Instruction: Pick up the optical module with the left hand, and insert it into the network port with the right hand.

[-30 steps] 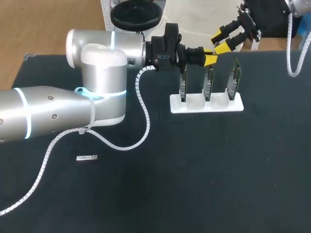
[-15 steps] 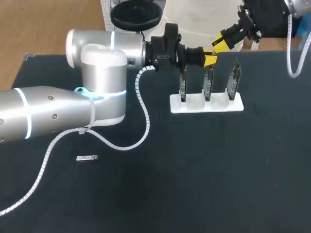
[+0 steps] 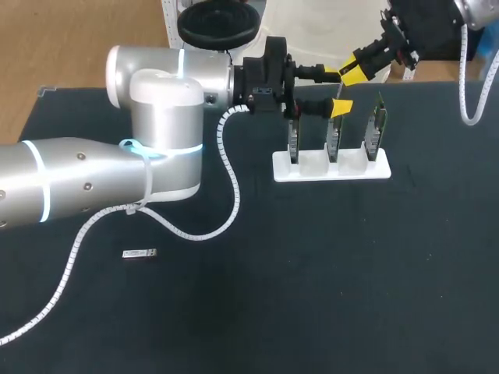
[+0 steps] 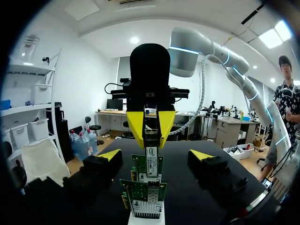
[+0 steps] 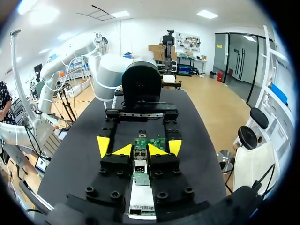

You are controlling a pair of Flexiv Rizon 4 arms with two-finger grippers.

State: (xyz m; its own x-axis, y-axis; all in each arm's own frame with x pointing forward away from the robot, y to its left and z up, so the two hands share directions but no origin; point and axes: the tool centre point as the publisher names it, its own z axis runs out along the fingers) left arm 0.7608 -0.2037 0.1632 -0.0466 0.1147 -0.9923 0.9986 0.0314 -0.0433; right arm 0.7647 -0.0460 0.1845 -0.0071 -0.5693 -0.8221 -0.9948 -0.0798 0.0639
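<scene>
**Above the card rack, the module sits in our right gripper**

Between the 2 yellow tips of our right gripper (image 3: 357, 72) sits the optical module (image 4: 151, 136), pinched from 2 sides with its free end pointing down. We judge that hold deliberate: gripping the back end leaves the nose bare for a port.

Flanking that pinch, our left gripper (image 3: 337, 90) has its fingers spread wide, 1 on each side of the right tips. They touch neither the tips nor the module, so the part hangs on the right arm alone. That spacing reads as the close of a handover.

Just below both grippers, 3 network cards (image 3: 334, 134) stand upright in a white rack (image 3: 366, 171), presumably so a port can be reached from above. From the left wrist the module is in line with the row of cards. We cannot tell which card's port it is aimed at.

Well apart from either gripper, a small silver piece (image 3: 139, 254) lies flat on the black table (image 3: 312, 296); it looks like a spare module.

Insertion is not yet begun, since module and cards are apart. The next move, as we judge it, calls for squaring the module over 1 port and pressing straight. A tilted approach could jam it or rock the card.
</scene>
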